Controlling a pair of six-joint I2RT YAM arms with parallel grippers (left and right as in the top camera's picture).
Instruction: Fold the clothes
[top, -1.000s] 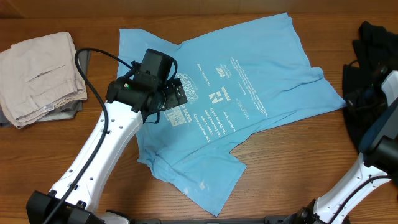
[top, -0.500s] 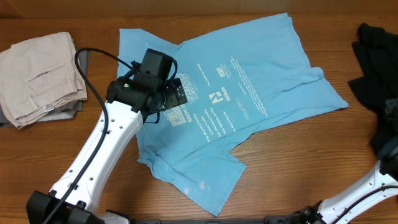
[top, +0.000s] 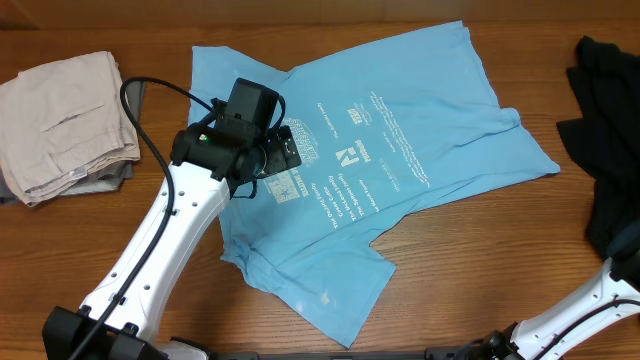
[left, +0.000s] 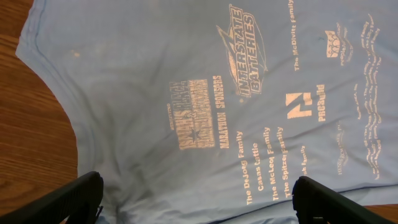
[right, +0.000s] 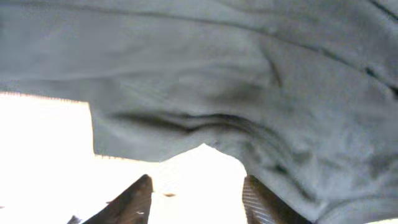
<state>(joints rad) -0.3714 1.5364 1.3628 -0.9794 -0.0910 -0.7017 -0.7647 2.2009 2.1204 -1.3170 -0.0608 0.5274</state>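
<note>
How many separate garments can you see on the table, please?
3: the light blue T-shirt spread in the middle, folded beige trousers at the left edge, and a black garment at the right edge. Grey fabric under the trousers may be a fourth.

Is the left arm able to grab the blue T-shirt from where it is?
Probably yes: the left gripper hangs open right over the T-shirt, with nothing between them.

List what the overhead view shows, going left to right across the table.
Folded beige khaki trousers → light blue cotton T-shirt with white print, spread out → crumpled black fabric garment at the right edge.
</note>
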